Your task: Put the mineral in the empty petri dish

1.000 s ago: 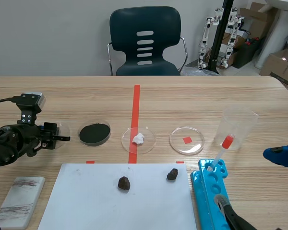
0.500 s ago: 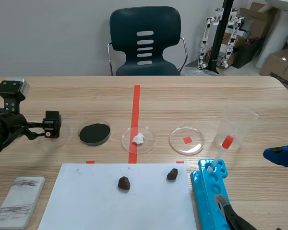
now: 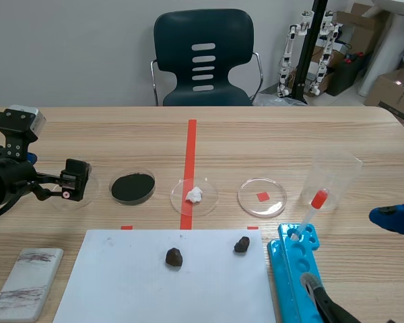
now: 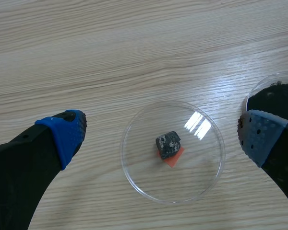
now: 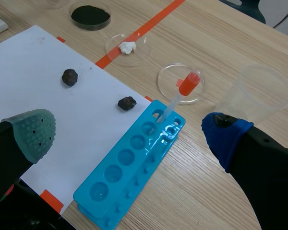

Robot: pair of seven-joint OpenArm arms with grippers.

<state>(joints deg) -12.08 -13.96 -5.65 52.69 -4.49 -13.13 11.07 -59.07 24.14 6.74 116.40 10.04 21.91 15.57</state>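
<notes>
Mineral (image 4: pixel 168 144): dark grey lump, lying in middle of petri dish (image 4: pixel 145 178), over orange-red mark.
Left gripper (image 3: pixel 76 180): above dish, fingers spread wide either side of rim, nothing held.
Right gripper (image 5: pixel 129 129): also wide apart, empty, over blue tray (image 5: pixel 129 165).
Step judged: withdrawal after placement.
Handling: lift straight up, keep fingers spread, avoid clipping rim. Pad nearest black powder dish (image 4: pixel 274 96) sits close, so no sideways drift.
</notes>
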